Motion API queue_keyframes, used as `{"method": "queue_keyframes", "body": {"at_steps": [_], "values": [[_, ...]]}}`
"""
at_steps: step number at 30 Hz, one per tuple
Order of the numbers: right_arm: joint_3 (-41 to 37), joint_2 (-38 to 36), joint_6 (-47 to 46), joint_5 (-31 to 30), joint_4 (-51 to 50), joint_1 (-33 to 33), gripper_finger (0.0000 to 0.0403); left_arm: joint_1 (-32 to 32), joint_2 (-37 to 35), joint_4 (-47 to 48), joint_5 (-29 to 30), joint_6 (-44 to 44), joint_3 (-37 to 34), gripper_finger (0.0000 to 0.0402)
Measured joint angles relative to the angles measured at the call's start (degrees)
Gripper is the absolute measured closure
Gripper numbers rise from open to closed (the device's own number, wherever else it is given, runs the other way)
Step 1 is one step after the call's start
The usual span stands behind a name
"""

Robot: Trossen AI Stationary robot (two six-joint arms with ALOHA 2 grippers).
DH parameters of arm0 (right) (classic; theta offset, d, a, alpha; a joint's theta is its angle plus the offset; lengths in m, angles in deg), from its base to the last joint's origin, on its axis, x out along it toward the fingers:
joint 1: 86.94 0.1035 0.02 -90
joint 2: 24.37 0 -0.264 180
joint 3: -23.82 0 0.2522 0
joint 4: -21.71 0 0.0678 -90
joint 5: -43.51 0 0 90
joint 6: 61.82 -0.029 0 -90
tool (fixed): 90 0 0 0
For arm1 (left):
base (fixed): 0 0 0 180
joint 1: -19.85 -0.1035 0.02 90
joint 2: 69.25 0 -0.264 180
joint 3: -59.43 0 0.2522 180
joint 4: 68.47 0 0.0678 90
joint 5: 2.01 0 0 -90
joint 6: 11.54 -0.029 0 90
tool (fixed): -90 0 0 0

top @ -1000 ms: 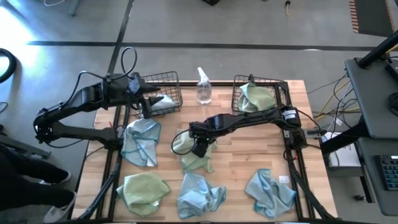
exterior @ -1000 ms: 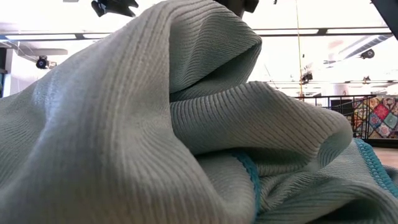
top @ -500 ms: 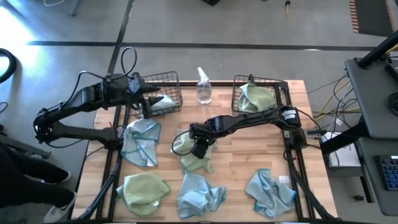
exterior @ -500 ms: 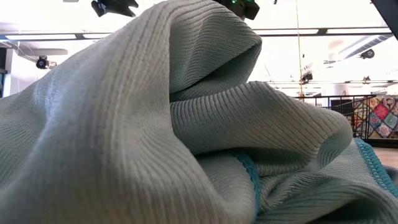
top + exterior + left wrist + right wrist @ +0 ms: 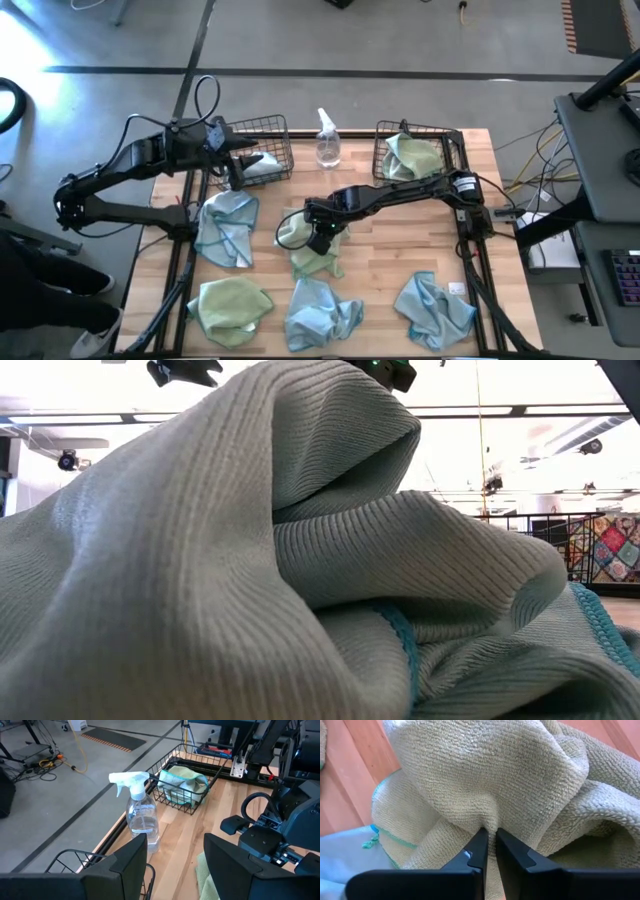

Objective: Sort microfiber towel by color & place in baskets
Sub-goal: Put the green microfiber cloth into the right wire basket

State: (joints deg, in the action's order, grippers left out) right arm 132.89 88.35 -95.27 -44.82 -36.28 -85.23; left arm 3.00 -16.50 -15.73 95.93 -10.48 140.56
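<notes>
A pale yellow-green microfiber towel (image 5: 312,252) lies crumpled at mid-table, and my right gripper (image 5: 320,238) is shut on it. A second yellow-green towel (image 5: 412,155) lies in the far right basket (image 5: 447,135). Three light blue towels (image 5: 225,228) (image 5: 320,310) (image 5: 435,305) and one more yellow-green towel (image 5: 230,305) lie on the wood. My left gripper (image 5: 175,870) hangs open over the far left basket (image 5: 272,130), which holds a pale cloth (image 5: 264,166). My right gripper pinches a raised fold (image 5: 489,822) of the yellow-green towel between its two fingers (image 5: 479,847), coming from above and pointing down. The towel still lies on the table, slack around the pinched ridge.
A clear spray bottle (image 5: 327,140) stands at the far edge between the two baskets. Black frame rails (image 5: 190,250) run along both table sides. In the low view a light blue towel (image 5: 250,560) fills nearly the whole picture.
My right gripper has sunk a little onto the yellow-green towel at mid-table. The left arm has kept still.
</notes>
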Motion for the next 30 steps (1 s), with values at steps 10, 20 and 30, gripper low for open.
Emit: {"method": "queue_keyframes", "body": {"at_steps": [10, 20, 30], "values": [[0.0, 0.0, 0.0, 0.0, 0.0, 0.0, 0.0375, 0.0, 0.0, 0.0, 0.0, -0.5, 0.0, 0.0222], [6.0, 0.0, 0.9, -0.1, -3.2, 0.0, 0.0377, 0.0, 0.0, 0.0, 0.0, -0.5, 0.0, 0.0222], [14.9, 0.0, 4.1, -0.3, -7.5, 0.0, 0.038, 0.0, -0.5, 0.0, 0.0, -0.5, 0.0, 0.0222]]}}
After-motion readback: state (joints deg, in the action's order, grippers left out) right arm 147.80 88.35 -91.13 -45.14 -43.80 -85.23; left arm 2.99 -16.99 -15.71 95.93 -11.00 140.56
